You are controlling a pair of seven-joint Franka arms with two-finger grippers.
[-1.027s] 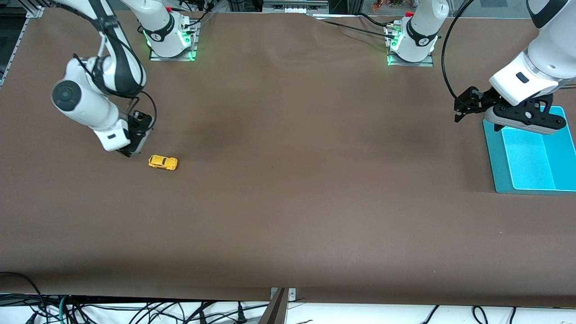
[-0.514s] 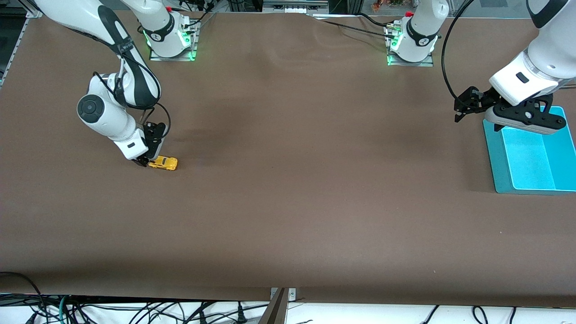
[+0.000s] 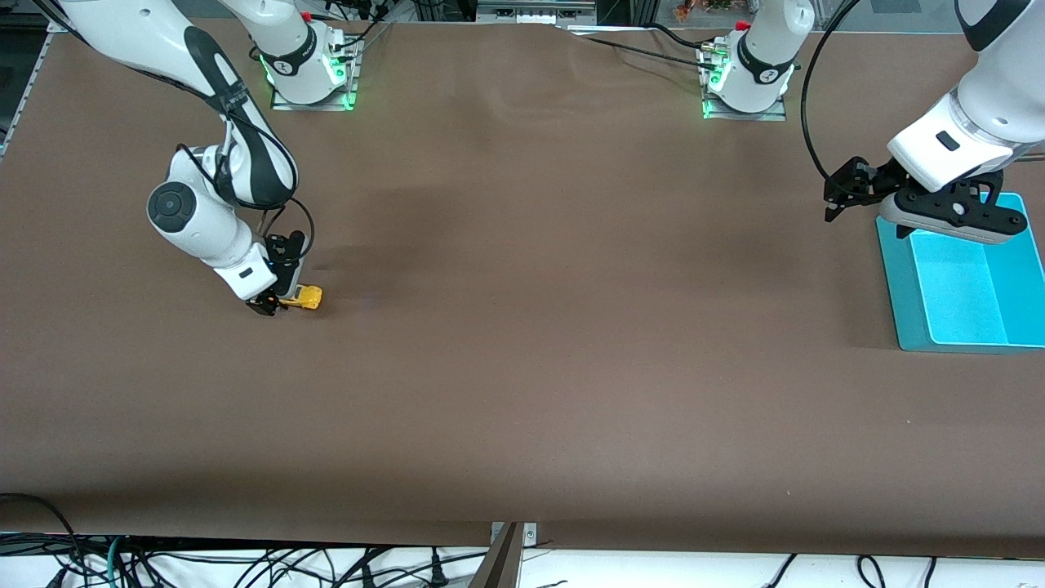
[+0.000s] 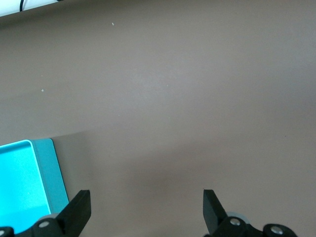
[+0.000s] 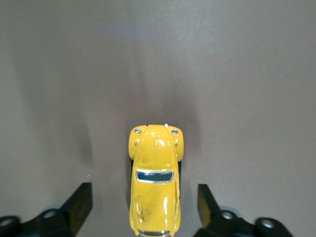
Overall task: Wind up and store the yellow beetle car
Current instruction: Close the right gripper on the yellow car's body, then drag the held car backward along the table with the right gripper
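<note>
One yellow car sits on the brown tabletop toward the right arm's end, wheels down, not lifted. The right hand is low over the car's end that points to that end of the tabletop; in the right wrist view the car lies between the two dark fingers, which stand wide apart with a clear gap on each side, so the hand is open and holds nothing. The car's rounded hood and two small headlights point away from the wrist camera. One teal tray sits at the left arm's end of the tabletop, well apart from the car, nothing seen in it. The left hand hangs in the air beside the tray's edge and waits; in the left wrist view its two fingers are spread wide with only bare tabletop between them, a corner of the tray showing. Two arms, two hands, one car, one tray.
</note>
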